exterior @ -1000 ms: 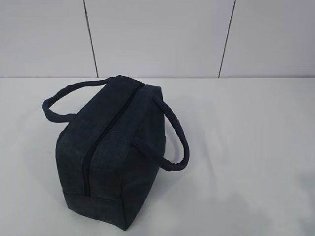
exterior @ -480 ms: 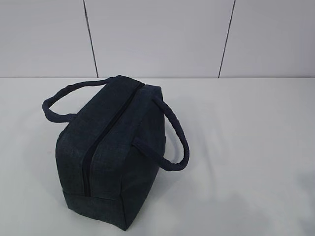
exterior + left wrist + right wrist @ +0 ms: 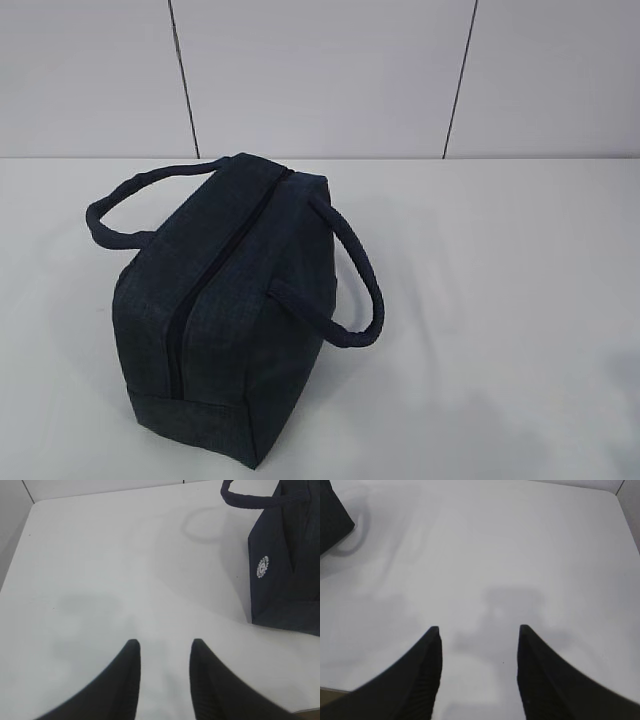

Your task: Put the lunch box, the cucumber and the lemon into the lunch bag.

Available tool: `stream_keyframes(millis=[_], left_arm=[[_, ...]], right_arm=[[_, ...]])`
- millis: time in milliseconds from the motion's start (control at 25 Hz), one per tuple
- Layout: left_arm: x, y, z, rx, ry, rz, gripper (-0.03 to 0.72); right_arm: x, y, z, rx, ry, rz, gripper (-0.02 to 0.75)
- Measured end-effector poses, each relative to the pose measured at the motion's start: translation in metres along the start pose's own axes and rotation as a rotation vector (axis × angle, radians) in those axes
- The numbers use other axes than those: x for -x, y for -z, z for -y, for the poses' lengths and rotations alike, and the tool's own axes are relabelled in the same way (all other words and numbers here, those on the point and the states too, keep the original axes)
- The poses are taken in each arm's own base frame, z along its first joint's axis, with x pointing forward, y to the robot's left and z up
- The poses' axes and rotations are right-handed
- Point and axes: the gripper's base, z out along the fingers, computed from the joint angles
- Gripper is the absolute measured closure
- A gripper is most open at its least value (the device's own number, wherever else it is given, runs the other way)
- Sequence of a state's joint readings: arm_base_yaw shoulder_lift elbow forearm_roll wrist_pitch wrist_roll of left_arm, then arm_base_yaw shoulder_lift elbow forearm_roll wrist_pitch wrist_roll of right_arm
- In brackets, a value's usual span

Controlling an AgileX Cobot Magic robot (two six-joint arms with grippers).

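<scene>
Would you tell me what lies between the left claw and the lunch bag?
Only bare white table between the left claw and lunch bag, per the left wrist view.

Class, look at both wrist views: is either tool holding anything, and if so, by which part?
Nothing is held. The left tool and right tool are both open over the bare white table, apart from the dark navy fabric lunch bag.

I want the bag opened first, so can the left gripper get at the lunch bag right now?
Probably yes: the left gripper is open and empty, with only bare table between it and the lunch bag.
</scene>
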State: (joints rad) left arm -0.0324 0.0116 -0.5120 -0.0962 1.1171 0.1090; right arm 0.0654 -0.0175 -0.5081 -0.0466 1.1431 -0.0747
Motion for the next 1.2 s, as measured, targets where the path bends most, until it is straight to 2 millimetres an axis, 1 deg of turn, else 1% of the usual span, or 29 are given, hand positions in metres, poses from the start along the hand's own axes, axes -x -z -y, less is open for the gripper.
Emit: stream_keyframes(millis=[1200], left_arm=[[0.0000, 0.0000, 0.0000, 0.000, 0.000, 0.000, 0.446]], right_arm=[[0.0000, 0.0000, 0.0000, 0.000, 0.000, 0.000, 0.383]])
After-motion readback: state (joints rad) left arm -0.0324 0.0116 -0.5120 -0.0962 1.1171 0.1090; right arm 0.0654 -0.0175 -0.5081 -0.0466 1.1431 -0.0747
